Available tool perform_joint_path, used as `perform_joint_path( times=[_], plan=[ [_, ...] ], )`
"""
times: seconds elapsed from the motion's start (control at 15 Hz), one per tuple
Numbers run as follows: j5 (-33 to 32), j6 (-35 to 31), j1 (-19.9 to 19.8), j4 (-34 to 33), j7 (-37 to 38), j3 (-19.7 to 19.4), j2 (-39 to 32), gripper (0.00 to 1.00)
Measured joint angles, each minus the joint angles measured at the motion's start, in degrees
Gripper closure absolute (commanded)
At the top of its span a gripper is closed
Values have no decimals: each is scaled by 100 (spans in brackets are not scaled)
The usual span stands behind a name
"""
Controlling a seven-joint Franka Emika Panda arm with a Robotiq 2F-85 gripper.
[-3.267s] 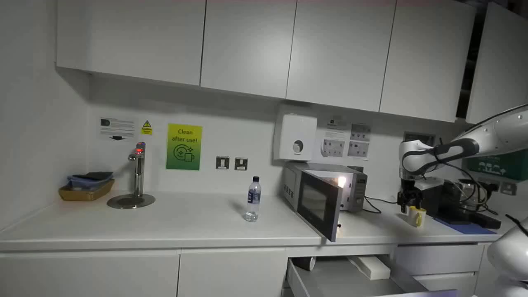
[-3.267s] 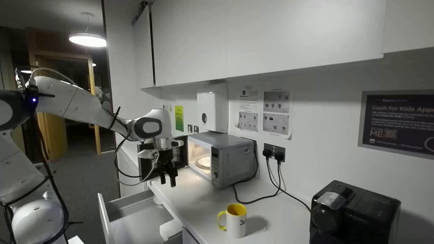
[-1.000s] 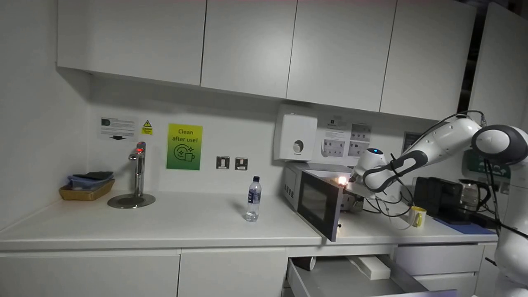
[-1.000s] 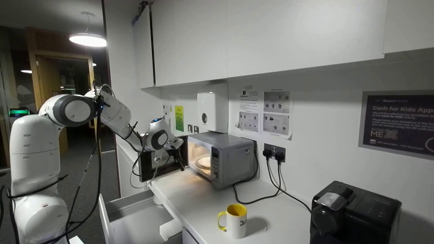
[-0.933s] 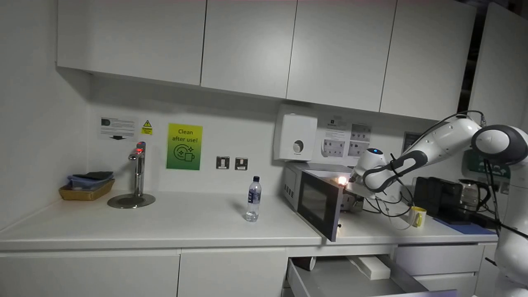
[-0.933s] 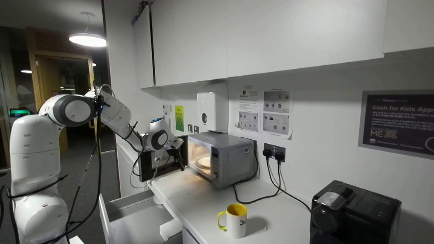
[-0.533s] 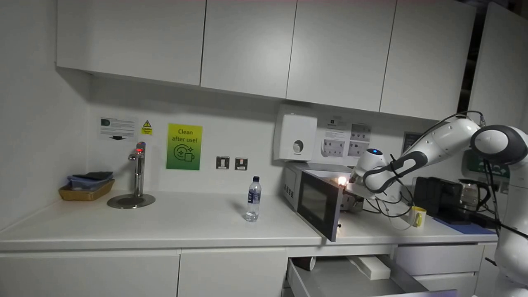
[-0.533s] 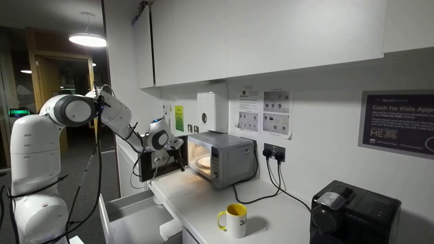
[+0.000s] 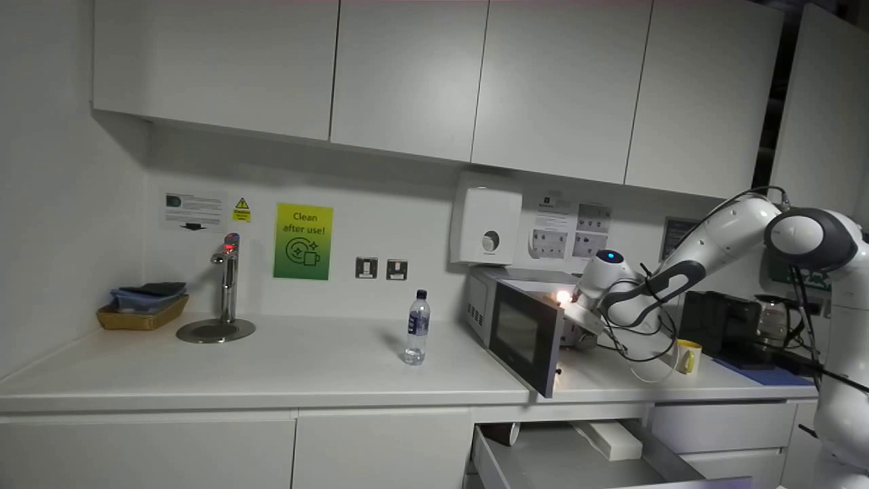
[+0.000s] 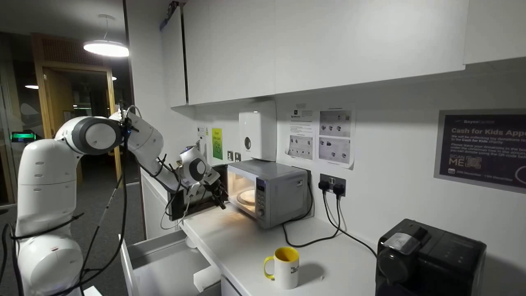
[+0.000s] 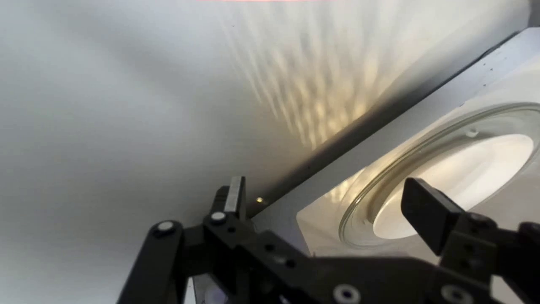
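Pale desk (image 10: 240, 236), lit microwave (image 10: 285, 201); gripper (image 11: 325, 187) spread apart close by; a crooked push could jolt the dish (image 11: 481, 171) inside.

1 arm (image 10: 47, 176), 1 gripper (image 11: 324, 188), 2 fingers (image 11: 428, 211) on it. 1 microwave (image 10: 283, 197) with 1 door (image 9: 523, 333); inside it 1 glass turntable (image 11: 357, 219) and 1 white dish (image 11: 476, 164). Counter (image 9: 305, 360): 1 mug (image 10: 286, 271) (same one in both exterior views), 1 plastic bottle (image 9: 417, 333), 1 tap (image 9: 229, 282), 1 drain plate (image 9: 204, 334), 1 basket (image 9: 136, 320), 1 black coffee machine (image 10: 444, 255), 1 glass carafe (image 9: 770, 322), 1 blue mat (image 9: 770, 375). 1 pulled-out drawer (image 9: 553, 468) holding 1 white box (image 9: 614, 441) plus 1 dark round item (image 9: 500, 432). Wall (image 9: 400, 204): 1 dispenser (image 9: 485, 217), 2 switches (image 9: 366, 267), 1 double socket (image 10: 333, 177) taking 2 plugs (image 10: 338, 189), 2 paper sheets (image 10: 335, 135) beside the dispenser, 1 green poster (image 9: 303, 231), 1 dark poster (image 10: 481, 150), 1 white notice (image 9: 193, 209), 1 small yellow sticker (image 9: 242, 212).
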State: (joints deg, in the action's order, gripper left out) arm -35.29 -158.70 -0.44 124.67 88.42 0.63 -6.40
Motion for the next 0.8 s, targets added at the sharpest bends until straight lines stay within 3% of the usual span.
perform_joint_path(
  times=[0.8],
  plan=[
    [-2171, -586, 200, -880, 3273, -391, -810, 0]
  ],
)
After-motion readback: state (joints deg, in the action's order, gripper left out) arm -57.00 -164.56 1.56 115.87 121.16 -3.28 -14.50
